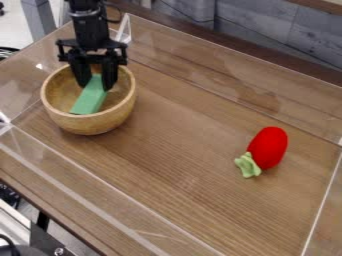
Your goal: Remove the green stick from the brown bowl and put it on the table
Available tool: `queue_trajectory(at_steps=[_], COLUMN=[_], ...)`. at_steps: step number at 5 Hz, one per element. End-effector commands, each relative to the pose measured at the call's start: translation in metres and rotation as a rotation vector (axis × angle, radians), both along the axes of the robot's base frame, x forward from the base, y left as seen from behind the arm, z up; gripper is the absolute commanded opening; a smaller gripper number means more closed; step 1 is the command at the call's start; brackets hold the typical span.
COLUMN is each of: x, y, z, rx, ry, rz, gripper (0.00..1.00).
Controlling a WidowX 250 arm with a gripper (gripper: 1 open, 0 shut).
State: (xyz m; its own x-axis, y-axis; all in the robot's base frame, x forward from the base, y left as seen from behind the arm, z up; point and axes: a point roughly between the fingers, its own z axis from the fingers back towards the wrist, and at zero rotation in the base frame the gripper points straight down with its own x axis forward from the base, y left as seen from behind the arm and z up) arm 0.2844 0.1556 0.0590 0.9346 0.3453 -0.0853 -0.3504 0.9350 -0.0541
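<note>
Gripping: my claw (96, 72) is clamped on the green stick's (91, 98) upper end, pointing straight down.
Stick: slants from the fingers into the brown bowl (67, 118); lower end looks to rest inside, though I can't be sure.
Handling: I judge it light, stiff, matte, unlikely to slip; an end grip may let it swing.
Table (187, 140): bare wood right of my claw.

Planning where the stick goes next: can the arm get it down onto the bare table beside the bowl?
Probably yes. The tool is shut on the stick over the bowl, and the table alongside looks free; the strawberry lies far off.
</note>
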Motion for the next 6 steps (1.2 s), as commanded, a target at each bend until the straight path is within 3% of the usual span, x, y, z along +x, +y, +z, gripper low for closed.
queue_trajectory(at_steps=[1,3,4,5,6], x=[0.007,0.009,0.009,0.008,0.007], y=[0.008,-0.006,-0.024,-0.050,-0.083], z=[0.039,0.069,0.080,0.082,0.070], rx=[0.041,0.034,0.024,0.016,0.018], ry=[-0.096,-0.147,-0.166,-0.175,-0.172], rz=[0.017,0.014,-0.009,-0.045,-0.098], gripper=[0.00,0.00,0.00,0.00,0.00])
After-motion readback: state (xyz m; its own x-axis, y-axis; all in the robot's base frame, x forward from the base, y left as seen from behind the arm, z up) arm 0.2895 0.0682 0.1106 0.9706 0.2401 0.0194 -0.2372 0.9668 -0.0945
